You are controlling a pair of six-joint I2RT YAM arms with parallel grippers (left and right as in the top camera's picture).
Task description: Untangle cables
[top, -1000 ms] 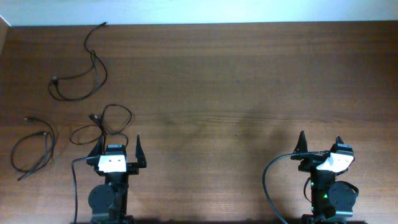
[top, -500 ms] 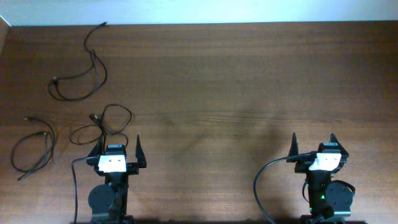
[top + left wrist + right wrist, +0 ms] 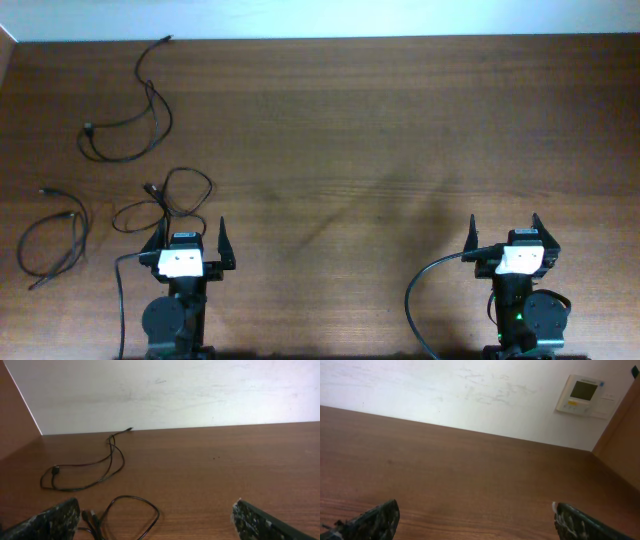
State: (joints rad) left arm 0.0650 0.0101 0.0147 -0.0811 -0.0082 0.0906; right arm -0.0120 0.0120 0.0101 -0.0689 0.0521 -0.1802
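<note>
Three thin black cables lie apart on the left of the wooden table. One cable (image 3: 135, 120) curls at the far left, also in the left wrist view (image 3: 95, 467). A second cable (image 3: 55, 240) loops at the left edge. The third cable (image 3: 170, 200) lies in loops just ahead of my left gripper (image 3: 192, 228), and its loop (image 3: 132, 515) with two plugs shows between that gripper's spread fingers. My left gripper (image 3: 155, 520) is open and holds nothing. My right gripper (image 3: 502, 224) (image 3: 475, 520) stands open at the near right over bare wood.
A thicker black arm cable (image 3: 425, 300) arcs beside the right arm base, and another (image 3: 120, 300) runs down by the left base. A white wall (image 3: 175, 390) rises behind the table's far edge. A wall-mounted control panel (image 3: 581, 394) shows in the right wrist view.
The right gripper has shifted a little to the left and squared up toward the far edge. The left arm and the cables have not moved.
</note>
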